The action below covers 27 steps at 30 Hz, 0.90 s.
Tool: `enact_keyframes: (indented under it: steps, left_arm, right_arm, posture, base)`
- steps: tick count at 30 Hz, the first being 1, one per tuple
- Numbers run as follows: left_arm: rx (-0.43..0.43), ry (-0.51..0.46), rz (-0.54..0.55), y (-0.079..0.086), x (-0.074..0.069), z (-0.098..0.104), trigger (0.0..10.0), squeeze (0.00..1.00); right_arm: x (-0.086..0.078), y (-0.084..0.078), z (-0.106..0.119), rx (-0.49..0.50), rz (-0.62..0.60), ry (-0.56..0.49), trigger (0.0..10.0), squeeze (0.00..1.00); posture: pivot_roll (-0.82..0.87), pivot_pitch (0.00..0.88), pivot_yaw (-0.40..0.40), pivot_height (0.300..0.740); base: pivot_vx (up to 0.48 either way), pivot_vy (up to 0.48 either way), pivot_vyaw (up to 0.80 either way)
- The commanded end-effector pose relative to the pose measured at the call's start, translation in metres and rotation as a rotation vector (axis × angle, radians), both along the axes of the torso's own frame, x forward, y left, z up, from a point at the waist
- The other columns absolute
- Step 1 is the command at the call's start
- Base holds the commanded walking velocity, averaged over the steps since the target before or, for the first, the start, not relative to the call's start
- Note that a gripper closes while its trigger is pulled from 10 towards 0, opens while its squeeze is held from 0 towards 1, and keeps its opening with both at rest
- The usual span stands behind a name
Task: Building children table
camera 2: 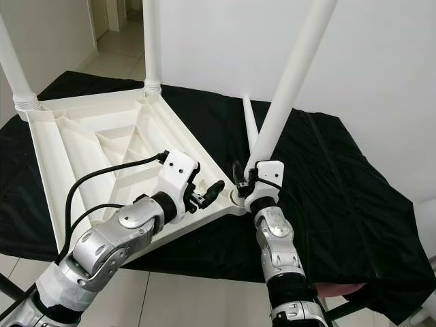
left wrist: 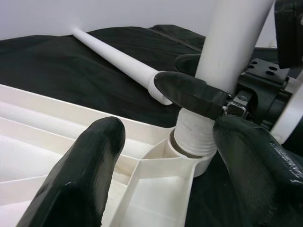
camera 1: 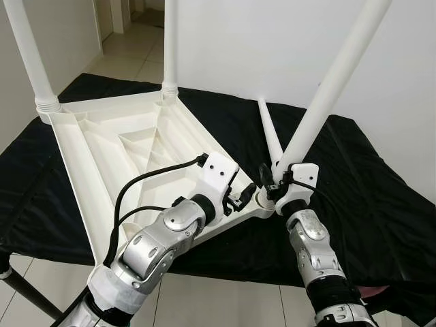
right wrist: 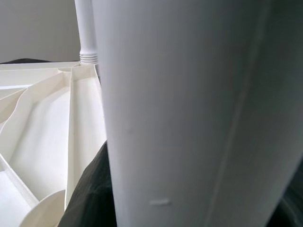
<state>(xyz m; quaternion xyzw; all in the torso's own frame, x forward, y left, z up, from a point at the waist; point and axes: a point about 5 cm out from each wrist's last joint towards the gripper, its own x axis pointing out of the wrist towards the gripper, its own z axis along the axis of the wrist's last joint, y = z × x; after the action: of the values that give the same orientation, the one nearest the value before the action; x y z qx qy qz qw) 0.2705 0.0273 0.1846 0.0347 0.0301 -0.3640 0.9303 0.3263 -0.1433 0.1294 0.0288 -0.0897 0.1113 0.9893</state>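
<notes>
A white plastic tabletop [camera 1: 102,136] lies upside down on a black cloth. Two white legs [camera 1: 27,54] [camera 1: 170,41] stand upright in its far corners. My right gripper [camera 1: 270,182] is shut on the base of a third leg [camera 1: 327,95]. That leg leans to the right, with its threaded end at the near corner socket [left wrist: 189,142]. A fourth leg [camera 1: 271,136] lies loose on the cloth behind that corner. My left gripper [camera 1: 242,194] is open at the same corner, with its fingers [left wrist: 80,175] apart on either side of the socket.
The black cloth [camera 1: 381,204] covers a low table whose front edge runs just below my arms. Beyond it is tiled floor [camera 1: 225,300]. A white wall [camera 1: 272,41] stands close behind, and a doorway opens at the far left.
</notes>
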Motion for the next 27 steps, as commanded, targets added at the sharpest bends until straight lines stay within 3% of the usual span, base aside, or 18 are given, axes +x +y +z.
enact_keyframes:
  steps: [1,20,27]
  left_arm:
    - [0.003,0.017,-0.244,-0.011,-0.012,0.001,10.0,0.00]
    - [0.000,0.014,-0.226,-0.008,-0.013,0.006,10.0,0.00]
    - [-0.004,0.018,-0.223,-0.007,-0.014,0.008,10.0,0.00]
  right_arm:
    - [-0.002,0.000,-0.018,0.002,0.024,0.084,10.0,0.00]
    - [-0.001,-0.003,-0.038,-0.021,0.085,0.131,10.0,0.00]
    - [-0.010,-0.004,-0.045,-0.092,0.146,0.105,10.0,0.00]
  posture:
    - [0.03,0.000,-0.109,0.740]
    - [0.05,0.000,-0.111,0.740]
    - [0.05,0.000,-0.108,0.740]
  base:
    - [0.000,0.000,0.00]
    - [0.000,0.000,0.00]
    - [0.000,0.000,0.00]
